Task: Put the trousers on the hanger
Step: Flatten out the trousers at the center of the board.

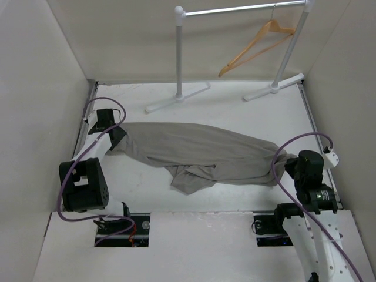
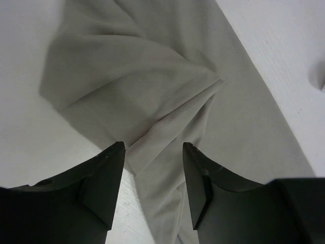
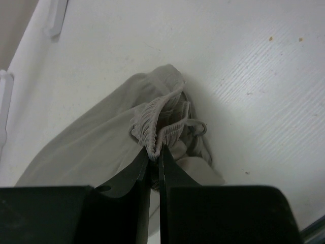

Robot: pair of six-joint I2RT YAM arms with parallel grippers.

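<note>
The grey-taupe trousers [image 1: 200, 154] lie stretched across the white table from left to right, with a crumpled fold toward the front. My left gripper [image 1: 117, 137] is open over the left end of the cloth; in the left wrist view a fold of the trousers [image 2: 152, 101] runs between its spread fingers [image 2: 101, 178]. My right gripper [image 1: 289, 163] is shut on the gathered elastic waistband [image 3: 155, 129] at the right end. The tan wooden hanger [image 1: 258, 47] hangs by its hook from the rail at the back right.
The white-and-silver clothes rail [image 1: 241, 10] stands at the back on two white feet [image 1: 176, 98]. White walls close in the table on the left, right and back. Purple cables loop round both arms.
</note>
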